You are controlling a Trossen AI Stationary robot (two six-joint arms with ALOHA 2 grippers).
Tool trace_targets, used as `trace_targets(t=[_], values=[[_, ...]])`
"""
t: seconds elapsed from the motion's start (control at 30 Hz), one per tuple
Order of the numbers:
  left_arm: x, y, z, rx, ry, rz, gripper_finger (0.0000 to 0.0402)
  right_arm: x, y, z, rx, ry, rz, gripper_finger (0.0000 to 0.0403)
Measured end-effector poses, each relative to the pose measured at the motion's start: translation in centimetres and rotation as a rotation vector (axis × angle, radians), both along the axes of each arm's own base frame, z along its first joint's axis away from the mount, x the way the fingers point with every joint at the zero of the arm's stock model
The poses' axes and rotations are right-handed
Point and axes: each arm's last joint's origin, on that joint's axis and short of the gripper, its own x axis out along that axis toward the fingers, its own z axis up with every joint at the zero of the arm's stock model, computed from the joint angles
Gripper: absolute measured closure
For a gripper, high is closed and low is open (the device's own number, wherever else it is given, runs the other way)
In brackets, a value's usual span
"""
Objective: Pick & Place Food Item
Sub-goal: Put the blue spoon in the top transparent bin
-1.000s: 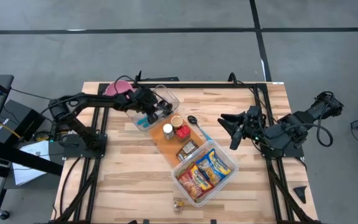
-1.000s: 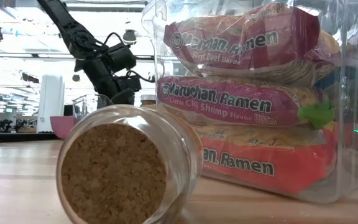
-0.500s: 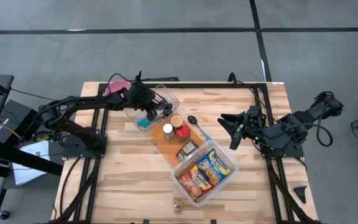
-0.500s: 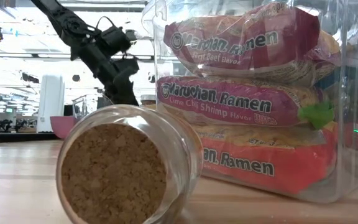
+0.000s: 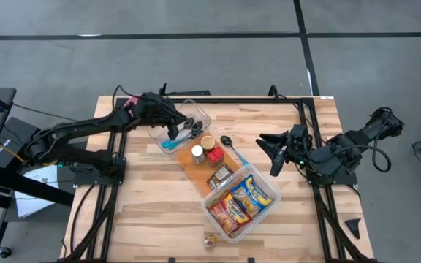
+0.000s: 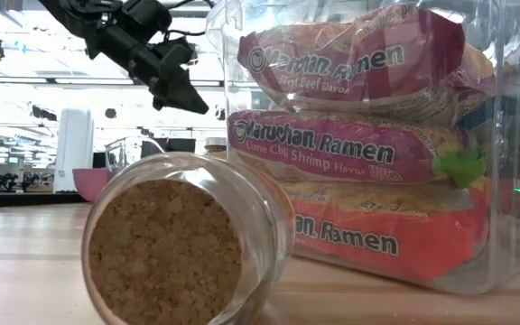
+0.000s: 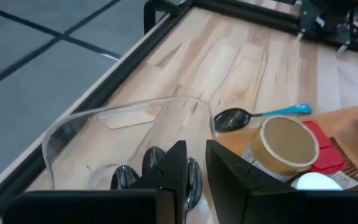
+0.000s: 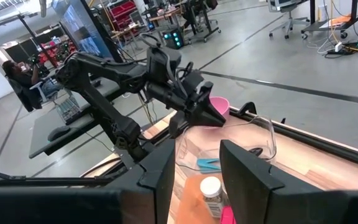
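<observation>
Ramen packs (image 5: 241, 199): stacked in the clear tub (image 5: 267, 184), lower centre of the high view. Likely light, crinkly, slippery film with brittle noodles inside, so best pinched at an end seam, gently.

Left gripper (image 5: 172, 134) hangs over the small bin (image 5: 202, 115), upper left of centre, fingers a narrow slit apart and empty. Right gripper (image 5: 272, 153) waits at mid-right, moderately parted, empty.

Low view alone reads the pack labels. Left wrist and high views show spoons (image 7: 124, 177) in the small bin.
</observation>
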Motion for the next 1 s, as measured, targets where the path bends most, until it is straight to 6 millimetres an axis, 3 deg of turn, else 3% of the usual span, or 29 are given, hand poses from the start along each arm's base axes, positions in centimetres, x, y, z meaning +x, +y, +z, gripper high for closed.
trace_targets(t=[0.33, 0.67, 0.8, 1.0], values=[[-0.1, -0.5, 0.4, -0.121, -0.061, 0.034, 0.0350, 0.0, 0.0, -0.1, -0.006, 0.010, 0.000, 0.0280], [1.3, -4.6, 0.6, -0.420, -0.130, -0.475, 0.0364, -0.3, -1.4, -1.7, 0.061, 0.095, -0.081, 0.0280], [1.6, -6.6, 1.1, -0.394, -0.130, -0.539, 0.0381, -0.2, -2.0, -2.1, 0.103, 0.143, -0.060, 0.0280], [1.2, -8.3, 2.4, -0.264, -0.157, -0.453, 0.0400, 0.1, -2.9, -2.4, 0.128, 0.190, -0.061, 0.0280]])
